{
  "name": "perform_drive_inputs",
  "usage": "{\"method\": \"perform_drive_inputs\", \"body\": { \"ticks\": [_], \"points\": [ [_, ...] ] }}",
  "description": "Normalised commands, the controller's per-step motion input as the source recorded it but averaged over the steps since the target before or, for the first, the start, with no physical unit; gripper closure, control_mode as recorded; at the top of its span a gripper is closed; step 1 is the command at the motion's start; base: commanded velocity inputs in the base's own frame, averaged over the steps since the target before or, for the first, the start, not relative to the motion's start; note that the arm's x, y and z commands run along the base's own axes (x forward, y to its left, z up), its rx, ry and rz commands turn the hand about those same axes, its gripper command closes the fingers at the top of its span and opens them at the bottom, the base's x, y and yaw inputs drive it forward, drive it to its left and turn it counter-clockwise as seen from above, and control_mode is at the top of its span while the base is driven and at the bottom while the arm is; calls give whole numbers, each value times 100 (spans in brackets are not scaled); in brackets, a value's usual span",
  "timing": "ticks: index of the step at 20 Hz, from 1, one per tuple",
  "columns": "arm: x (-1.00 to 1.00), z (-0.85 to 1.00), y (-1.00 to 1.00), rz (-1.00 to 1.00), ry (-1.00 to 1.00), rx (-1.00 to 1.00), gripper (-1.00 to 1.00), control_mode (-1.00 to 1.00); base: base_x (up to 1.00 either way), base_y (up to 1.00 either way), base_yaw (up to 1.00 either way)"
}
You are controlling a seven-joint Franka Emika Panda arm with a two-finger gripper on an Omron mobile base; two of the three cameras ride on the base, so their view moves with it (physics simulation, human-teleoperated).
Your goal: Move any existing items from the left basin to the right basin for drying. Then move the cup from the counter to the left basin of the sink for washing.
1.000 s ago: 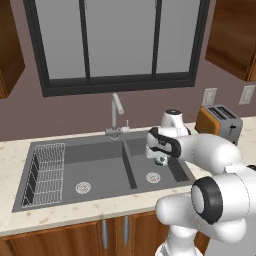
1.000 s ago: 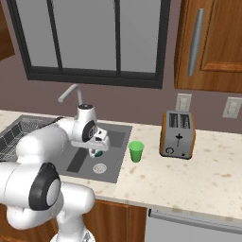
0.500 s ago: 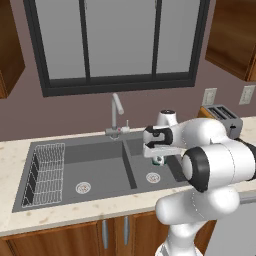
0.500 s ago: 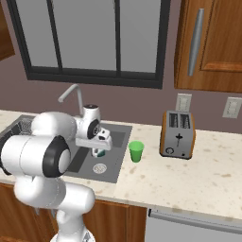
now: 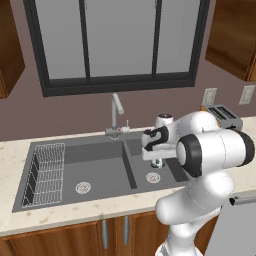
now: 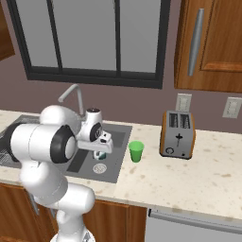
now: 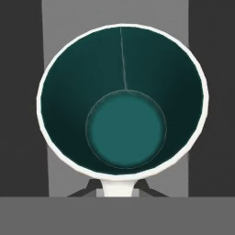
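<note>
The white-grey mug (image 5: 158, 163) with the dark teal inside hangs upright in the right basin (image 5: 170, 172), close over its round drain (image 5: 152, 176). My gripper (image 5: 156, 158) is shut on the mug from above. The right base view has the mug (image 6: 100, 154) under the gripper (image 6: 99, 150), in the right basin (image 6: 118, 142). Looking along the hand, the mug (image 7: 124, 101) opens straight below me, its white handle caught at the gripper (image 7: 117, 188). The green cup (image 6: 136, 151) stands on the counter (image 6: 179, 179), just right of the sink. The left basin (image 5: 95, 167) holds its wire rack (image 5: 47, 172).
The silver tap (image 5: 116, 112) rises behind the divider between the basins. A toaster (image 6: 177, 134) stands on the counter to the right of the green cup. My own white arm (image 5: 210, 150) bulks over the sink's right edge. Cabinet doors run below the counter.
The mug has sunk a little lower into the right basin, still in my grip. The arm's elbow has swung round toward the cameras.
</note>
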Motion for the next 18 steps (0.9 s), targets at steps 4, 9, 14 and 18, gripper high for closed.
{"method": "perform_drive_inputs", "body": {
  "ticks": [4, 9, 14, 18],
  "points": [
    [6, -26, 0, 0, 0, 0, 100, -100, 0, 0, 0],
    [4, -17, 0, 0, 0, 0, 100, -100, 0, 0, 0],
    [0, -21, 0, 0, 0, 0, 100, -100, 0, 0, 0],
    [0, -21, 0, 0, -2, 0, 100, -100, 0, 0, 0]
  ]
}}
